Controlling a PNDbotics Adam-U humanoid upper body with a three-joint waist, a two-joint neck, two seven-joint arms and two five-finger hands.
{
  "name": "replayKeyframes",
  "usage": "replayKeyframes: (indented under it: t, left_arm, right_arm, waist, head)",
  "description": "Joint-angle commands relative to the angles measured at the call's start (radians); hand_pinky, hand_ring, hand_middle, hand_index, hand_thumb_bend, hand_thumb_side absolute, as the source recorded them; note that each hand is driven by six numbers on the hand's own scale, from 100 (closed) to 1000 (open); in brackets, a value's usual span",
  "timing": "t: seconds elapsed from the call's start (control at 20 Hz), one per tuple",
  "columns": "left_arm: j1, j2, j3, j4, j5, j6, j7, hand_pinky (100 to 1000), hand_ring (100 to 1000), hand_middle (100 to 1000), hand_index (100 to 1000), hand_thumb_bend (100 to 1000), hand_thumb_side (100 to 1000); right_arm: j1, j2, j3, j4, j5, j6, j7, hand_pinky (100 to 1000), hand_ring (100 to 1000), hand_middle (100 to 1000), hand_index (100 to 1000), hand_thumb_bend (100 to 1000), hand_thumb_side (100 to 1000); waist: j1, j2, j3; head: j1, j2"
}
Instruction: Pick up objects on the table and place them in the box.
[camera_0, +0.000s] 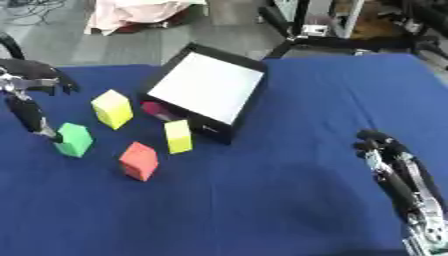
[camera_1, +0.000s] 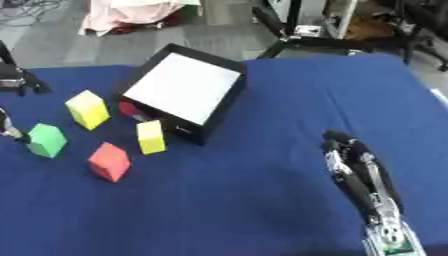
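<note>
- The left robot hand (camera_0: 33, 117) reaches open-fingered, a fingertip near the green block (camera_0: 73, 140) on the blue tabletop (camera_0: 262, 200).
- Best to curl around its sides, then lift toward the box (camera_0: 206, 90).
- The right robot hand (camera_1: 350, 160) rests open.

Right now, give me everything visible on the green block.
The green block is a small solid-looking block, bright green with a matte surface, plain on the faces that show. It stands on the blue table cloth at the left, tilted slightly, with the large yellow block behind it and the red block to its right, apart from both. A dark fingertip of the left hand is near its left edge; whether it actually touches cannot be told.
</note>
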Motion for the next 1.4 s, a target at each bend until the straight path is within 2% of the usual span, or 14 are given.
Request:
replayKeyframes:
  t: [0.05, 0.5, 0.9, 1.0, 1.1, 1.15, 1.2, 1.25, 1.35, 1.4]
  left_arm:
    - [-0.026, 0.007, 0.017, 0.038, -0.019, -0.008, 0.028, 828, 733, 789, 923, 614, 301]
    - [-0.039, -0.059, 0.013, 0.155, -0.048, -0.016, 0.08, 820, 716, 775, 908, 581, 297]
    - [-0.054, -0.116, 0.017, 0.23, -0.115, -0.021, 0.111, 812, 690, 751, 882, 515, 290]
    - [-0.055, -0.123, 0.018, 0.242, -0.127, -0.024, 0.117, 801, 662, 714, 850, 491, 287]
    - [-0.056, -0.125, 0.021, 0.25, -0.134, -0.026, 0.118, 744, 586, 615, 772, 446, 277]
    - [-0.056, -0.125, 0.023, 0.251, -0.135, -0.026, 0.118, 702, 523, 537, 703, 416, 273]
    - [-0.057, -0.124, 0.026, 0.25, -0.134, -0.025, 0.12, 678, 491, 497, 662, 398, 271]
    - [-0.058, -0.121, 0.031, 0.247, -0.131, -0.022, 0.123, 626, 422, 414, 566, 362, 269]
    - [-0.064, -0.112, 0.041, 0.232, -0.122, -0.011, 0.129, 565, 341, 320, 477, 329, 272]
    - [-0.071, -0.106, 0.044, 0.221, -0.118, -0.006, 0.127, 560, 333, 310, 468, 325, 275]
  right_arm:
    - [-0.006, -0.017, -0.004, -0.011, 0.003, -0.001, 0.001, 796, 774, 761, 800, 100, 587]
    - [-0.006, -0.015, -0.004, -0.01, 0.002, -0.001, 0.001, 796, 774, 761, 800, 100, 591]
    - [-0.005, -0.013, -0.004, -0.01, 0.001, 0.0, 0.001, 796, 774, 761, 800, 100, 592]
    - [-0.005, -0.013, -0.004, -0.01, 0.001, 0.0, 0.001, 796, 774, 761, 800, 100, 592]
    - [-0.005, -0.013, -0.004, -0.01, 0.001, 0.0, 0.001, 796, 774, 761, 800, 100, 593]
    - [-0.005, -0.013, -0.004, -0.009, 0.001, 0.0, 0.001, 796, 774, 761, 800, 100, 593]
    - [-0.005, -0.013, -0.005, -0.01, 0.001, 0.0, 0.001, 796, 774, 760, 800, 100, 593]
    - [-0.005, -0.013, -0.005, -0.009, 0.001, 0.0, 0.0, 796, 774, 760, 800, 100, 592]
    - [-0.005, -0.013, -0.005, -0.009, 0.001, 0.0, 0.0, 796, 774, 760, 800, 100, 592]
    - [-0.005, -0.013, -0.005, -0.009, 0.002, 0.0, 0.0, 796, 774, 760, 800, 100, 592]
  waist:
    - [0.011, -0.024, 0.001]
    - [0.009, -0.024, 0.001]
    - [0.006, -0.023, 0.001]
    - [0.006, -0.023, 0.001]
    - [0.006, -0.022, 0.0]
    - [0.006, -0.022, 0.0]
    - [0.006, -0.022, 0.001]
    - [0.006, -0.022, 0.001]
    - [0.006, -0.023, 0.001]
    - [0.007, -0.024, 0.001]
  head:
    - [-0.003, -0.002]
    - [-0.002, -0.002]
    - [0.0, -0.002]
    - [0.0, -0.002]
    - [0.0, -0.002]
    - [-0.001, -0.002]
    - [-0.001, -0.002]
    - [-0.002, -0.002]
    - [-0.003, -0.002]
    - [-0.003, -0.002]
